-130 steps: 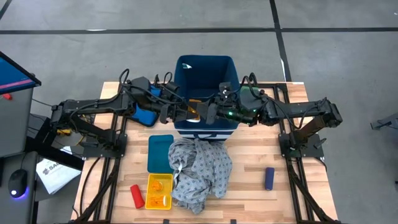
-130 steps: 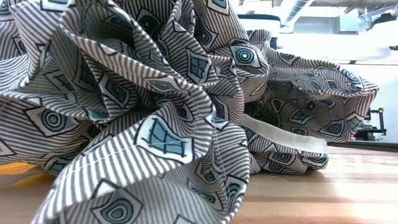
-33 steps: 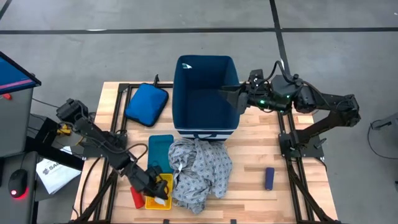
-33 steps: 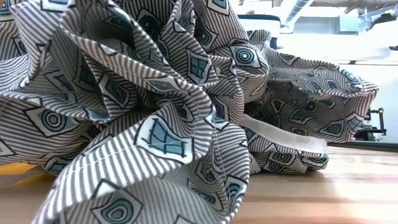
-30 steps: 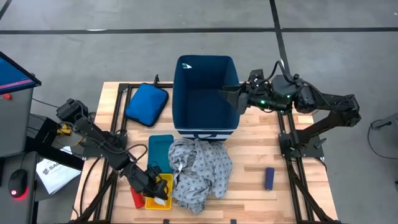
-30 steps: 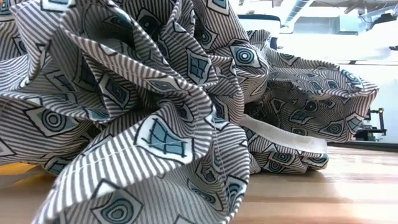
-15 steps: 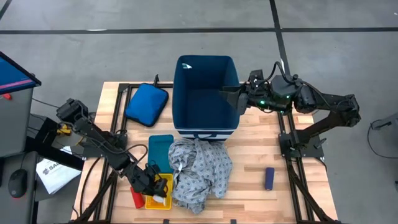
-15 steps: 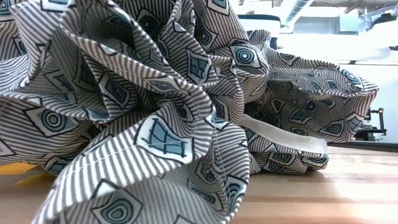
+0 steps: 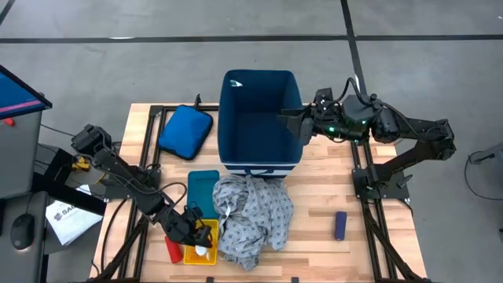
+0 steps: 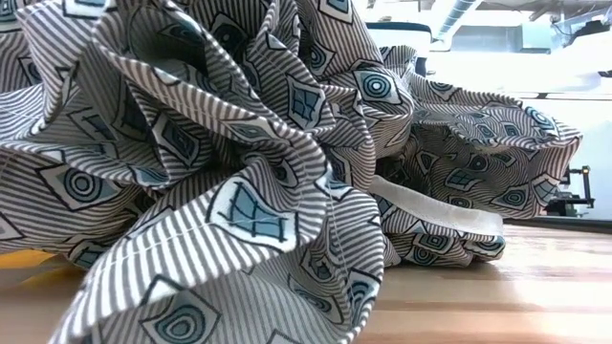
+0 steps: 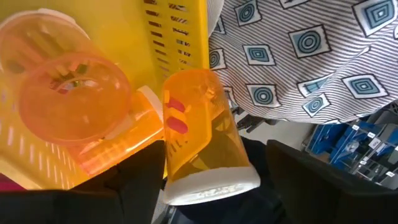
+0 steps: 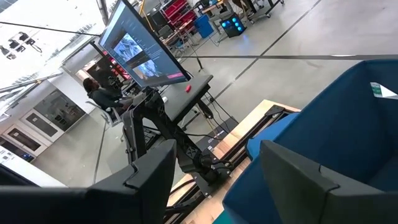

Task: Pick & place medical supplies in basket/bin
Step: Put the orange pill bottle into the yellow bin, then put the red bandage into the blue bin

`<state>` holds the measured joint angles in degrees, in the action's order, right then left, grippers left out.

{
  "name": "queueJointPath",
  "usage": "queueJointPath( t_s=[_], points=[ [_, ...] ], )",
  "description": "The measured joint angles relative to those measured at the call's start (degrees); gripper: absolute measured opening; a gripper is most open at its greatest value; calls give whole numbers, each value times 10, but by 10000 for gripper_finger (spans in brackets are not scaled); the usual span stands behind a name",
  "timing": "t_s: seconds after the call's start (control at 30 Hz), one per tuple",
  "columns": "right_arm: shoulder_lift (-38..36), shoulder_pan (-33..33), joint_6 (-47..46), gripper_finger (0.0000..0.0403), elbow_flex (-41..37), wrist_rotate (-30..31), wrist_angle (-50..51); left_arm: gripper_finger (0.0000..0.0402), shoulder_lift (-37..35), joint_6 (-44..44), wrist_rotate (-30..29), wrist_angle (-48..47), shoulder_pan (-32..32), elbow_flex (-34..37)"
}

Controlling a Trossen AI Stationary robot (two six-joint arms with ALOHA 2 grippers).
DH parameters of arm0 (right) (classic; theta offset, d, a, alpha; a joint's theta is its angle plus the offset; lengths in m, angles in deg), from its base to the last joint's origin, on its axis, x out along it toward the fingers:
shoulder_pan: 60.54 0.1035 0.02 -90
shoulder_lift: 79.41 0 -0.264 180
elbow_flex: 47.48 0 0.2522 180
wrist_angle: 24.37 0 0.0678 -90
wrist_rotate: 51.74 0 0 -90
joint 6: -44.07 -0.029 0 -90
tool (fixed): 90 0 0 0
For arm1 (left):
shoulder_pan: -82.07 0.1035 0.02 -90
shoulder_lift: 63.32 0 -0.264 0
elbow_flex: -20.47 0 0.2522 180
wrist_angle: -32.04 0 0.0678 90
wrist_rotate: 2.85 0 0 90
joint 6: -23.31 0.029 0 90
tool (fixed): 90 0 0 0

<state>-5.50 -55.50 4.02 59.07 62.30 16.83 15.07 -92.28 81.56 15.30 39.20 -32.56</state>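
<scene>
the left gripper (image 9: pixel 196 239) was down over the yellow tray (image 9: pixel 200 240) at the near edge of the table (image 9: pixel 314 244), its fingers spread on either side of an orange pill bottle (image 11: pixel 202 134); whether they actually gripped it i could not tell. a second orange bottle (image 11: pixel 71 102) lay in the tray, and the gown (image 9: pixel 253 218) was heaped against the tray's side. the blue bin (image 9: pixel 259 118) stood well apart at the far side, with the right gripper (image 9: pixel 292 123) waiting open over its rim. the smooth bottle could have slipped out sideways, or a finger could have snagged the tray wall or the cloth on lifting.
</scene>
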Motion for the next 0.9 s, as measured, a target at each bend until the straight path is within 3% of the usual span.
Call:
queueJointPath(
  t_s=[0.27, 0.57, 0.9],
  points=[
    [0, 0, 0, 228, 0, 0, 0, 282, 0, -1, 0, -5, 0, 0],
    [0, 0, 0, 228, 0, 0, 0, 281, -7, 2, 51, -39, -2, 0],
    [0, 0, 0, 228, 0, 0, 0, 282, -136, 50, 9, -150, -2, 0]
  ],
)
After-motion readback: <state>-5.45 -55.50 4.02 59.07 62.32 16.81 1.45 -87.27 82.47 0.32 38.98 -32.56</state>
